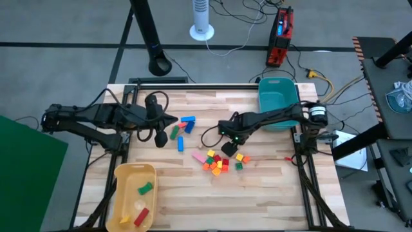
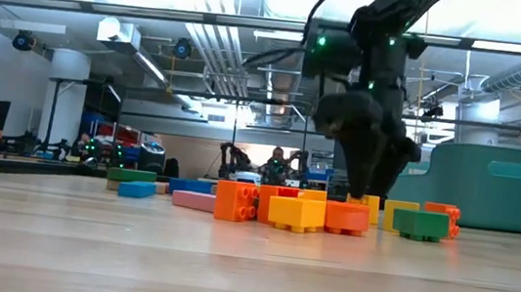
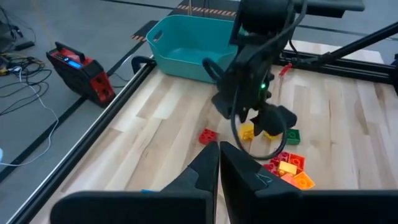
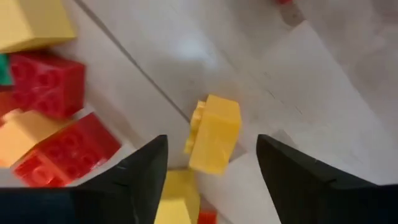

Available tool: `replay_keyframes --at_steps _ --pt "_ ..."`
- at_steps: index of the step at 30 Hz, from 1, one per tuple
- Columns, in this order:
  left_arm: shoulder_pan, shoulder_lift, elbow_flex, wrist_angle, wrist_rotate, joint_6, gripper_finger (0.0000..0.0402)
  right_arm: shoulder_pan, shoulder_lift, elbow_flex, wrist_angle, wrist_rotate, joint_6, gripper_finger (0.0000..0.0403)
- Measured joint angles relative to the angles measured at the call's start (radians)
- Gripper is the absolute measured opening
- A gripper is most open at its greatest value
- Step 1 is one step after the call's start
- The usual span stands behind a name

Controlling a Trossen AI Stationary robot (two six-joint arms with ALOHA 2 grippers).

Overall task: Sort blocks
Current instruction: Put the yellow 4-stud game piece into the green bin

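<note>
A pile of small red, orange, yellow and green blocks (image 1: 217, 162) lies on the wooden table right of its middle. My right gripper (image 1: 226, 148) points down over the pile's far edge, open. In the right wrist view a yellow block (image 4: 214, 134) lies on its side on the table between the two fingers (image 4: 146, 174), with a gap on each side. My left gripper (image 3: 219, 152) is shut with nothing in it and hangs above the table's left half (image 1: 171, 120). Near it lie blue, green and red blocks (image 1: 183, 125).
A yellow tray (image 1: 122, 177) at the near left holds a green block (image 1: 146, 188) and a red block (image 1: 141, 216). A teal bin (image 1: 277, 96) stands at the far right corner. A pink bar (image 1: 199, 156) lies left of the pile. Bare wood lies along the near edge.
</note>
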Motion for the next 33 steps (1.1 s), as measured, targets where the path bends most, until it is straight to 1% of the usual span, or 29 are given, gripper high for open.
replay_keyframes --at_steps 3,6,9,14,15,18,22,24,28,31,33 --pt "0.0 0.0 0.0 0.001 0.0 -0.001 0.0 0.0 0.037 0.0 0.0 0.004 -0.002 0.0244" --pt "0.0 0.0 0.0 0.001 0.0 -0.004 0.0 0.0 0.046 0.0 0.006 0.024 -0.004 0.0227" --pt "0.0 0.0 0.0 0.009 0.0 -0.005 0.0 0.0 0.051 -0.002 0.027 0.034 -0.013 0.0188" --pt "0.0 0.0 0.0 0.009 -0.001 -0.006 0.0 -0.001 0.054 -0.009 0.038 0.042 -0.021 0.0097" --pt "0.0 0.0 0.0 0.01 -0.002 -0.008 0.0 -0.001 0.051 -0.009 0.043 0.042 -0.025 0.0083" --pt "0.0 0.0 0.004 0.012 -0.002 -0.008 0.0 -0.002 0.016 -0.007 0.042 0.034 -0.036 0.0084" --pt "0.0 0.0 0.035 0.011 -0.003 -0.003 0.0 -0.035 -0.104 0.045 -0.007 0.045 -0.03 0.0084" --pt "0.0 0.0 0.055 0.002 -0.006 0.009 0.0 -0.072 -0.169 0.078 -0.078 0.095 -0.03 0.0084" --pt "0.001 0.0 0.087 -0.006 -0.039 0.041 0.0 -0.179 -0.299 0.162 -0.25 0.288 -0.055 0.0084" --pt "0.003 0.001 0.107 -0.011 -0.044 0.072 0.0 -0.3 -0.377 0.193 -0.372 0.401 -0.061 0.0084" --pt "0.004 0.002 0.117 -0.01 -0.046 0.082 0.0 -0.392 -0.411 0.192 -0.428 0.435 -0.04 0.0084"
